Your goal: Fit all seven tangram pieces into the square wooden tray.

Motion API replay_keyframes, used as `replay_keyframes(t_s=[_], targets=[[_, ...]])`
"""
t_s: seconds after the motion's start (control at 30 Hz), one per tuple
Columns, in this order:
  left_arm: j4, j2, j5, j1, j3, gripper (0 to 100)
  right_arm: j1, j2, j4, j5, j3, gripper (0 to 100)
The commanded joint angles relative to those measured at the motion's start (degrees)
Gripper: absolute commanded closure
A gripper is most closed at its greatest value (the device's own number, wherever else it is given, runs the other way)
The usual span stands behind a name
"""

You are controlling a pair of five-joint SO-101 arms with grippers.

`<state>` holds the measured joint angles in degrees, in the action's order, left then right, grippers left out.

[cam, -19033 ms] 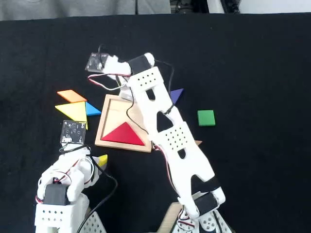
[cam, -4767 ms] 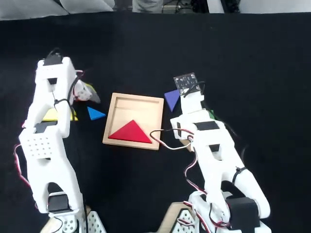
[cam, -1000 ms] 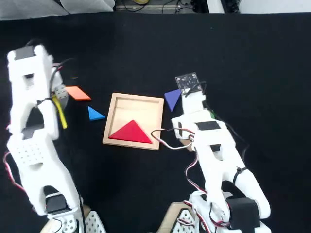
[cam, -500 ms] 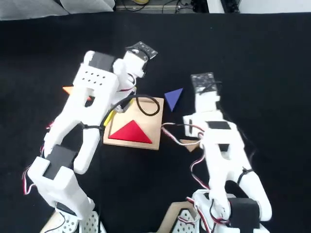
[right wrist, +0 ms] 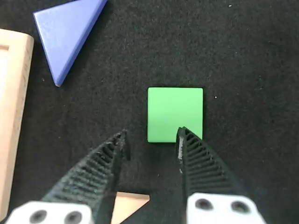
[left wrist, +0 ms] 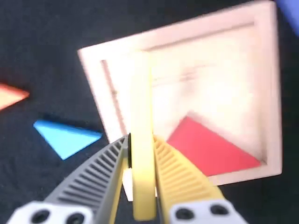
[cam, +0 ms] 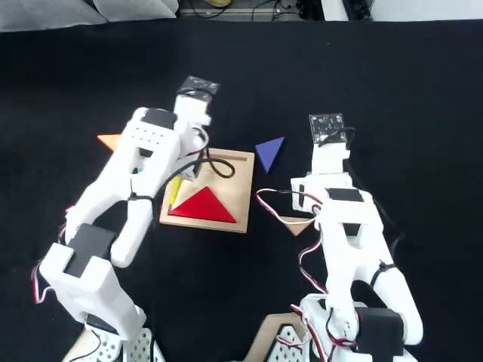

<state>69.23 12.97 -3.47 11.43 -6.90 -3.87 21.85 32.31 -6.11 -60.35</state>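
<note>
The square wooden tray [cam: 240, 188] holds a red triangle [cam: 200, 206] in its near part. My left gripper [left wrist: 140, 140] is shut on a yellow piece [left wrist: 141, 168], held on edge over the tray's left rim [left wrist: 91, 63]; the piece also shows in the high view [cam: 173, 192]. My right gripper [right wrist: 152, 140] is open just above the table, at the near edge of the green square [right wrist: 175, 114]. A purple triangle [cam: 269, 151] lies right of the tray. A blue triangle [left wrist: 65, 137] and an orange piece [cam: 109, 139] lie to its left.
A tan triangle [cam: 296, 224] lies by the tray's near right corner, close to the right arm and its cables. The black table stretches far around the pieces.
My left arm has swung in from the far left with the yellow piece and now hangs over the tray's left side. The right arm has moved far to the right.
</note>
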Motion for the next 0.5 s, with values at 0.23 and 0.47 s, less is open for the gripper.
replay_keyframes(t_s=[0.23,0.47], targets=[[-11.08,-3.08,4.4,-1.89,-6.55,97,-0.62,2.51,-0.97,0.53,2.33,83.2],[-12.57,0.7,6.15,-2.15,-6.2,97,-0.62,2.42,-0.97,0.53,2.33,83.2]])
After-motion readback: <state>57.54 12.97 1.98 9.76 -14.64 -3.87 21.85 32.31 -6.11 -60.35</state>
